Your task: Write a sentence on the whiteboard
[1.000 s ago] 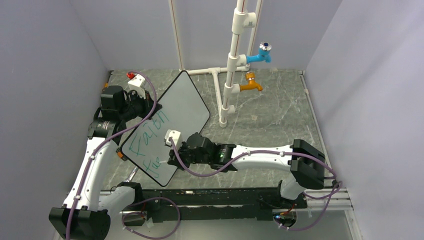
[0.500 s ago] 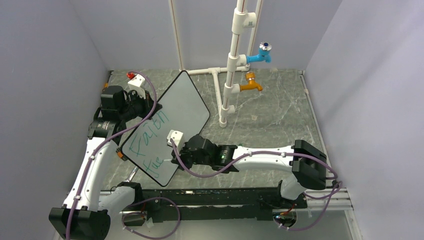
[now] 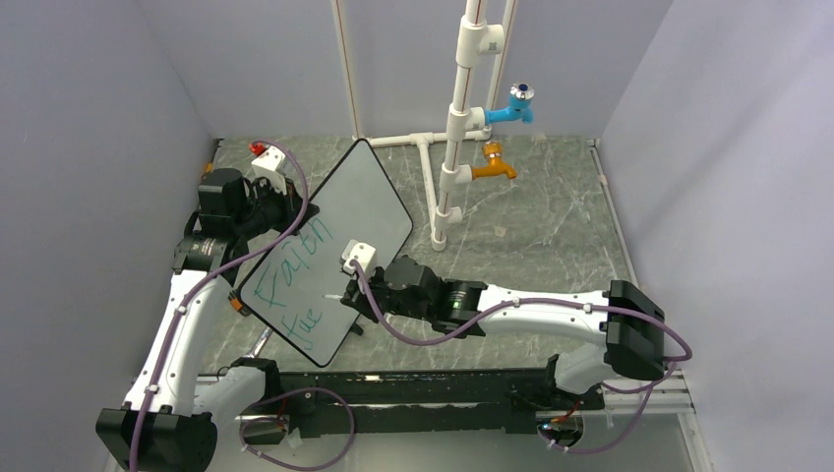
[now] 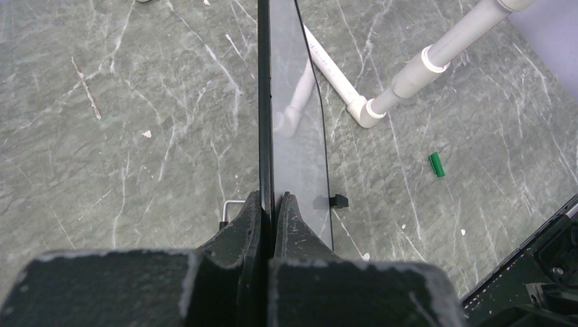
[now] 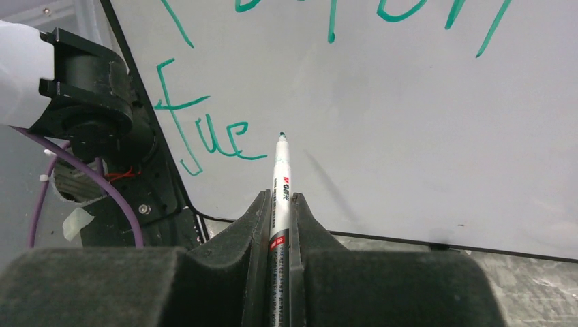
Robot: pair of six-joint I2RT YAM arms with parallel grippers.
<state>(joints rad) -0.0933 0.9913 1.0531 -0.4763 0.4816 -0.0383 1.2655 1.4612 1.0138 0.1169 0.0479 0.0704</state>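
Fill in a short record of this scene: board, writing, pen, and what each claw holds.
Board: white rectangular black-rimmed whiteboard, held up at a tilt
Writing: green marker handwriting, "Faith" above "fue"
Pen: silver-barrelled green marker, tip just right of "fue"; contact with the board unclear
Left grip: left claw shut on the whiteboard's edge
Right grip: right claw shut on the marker
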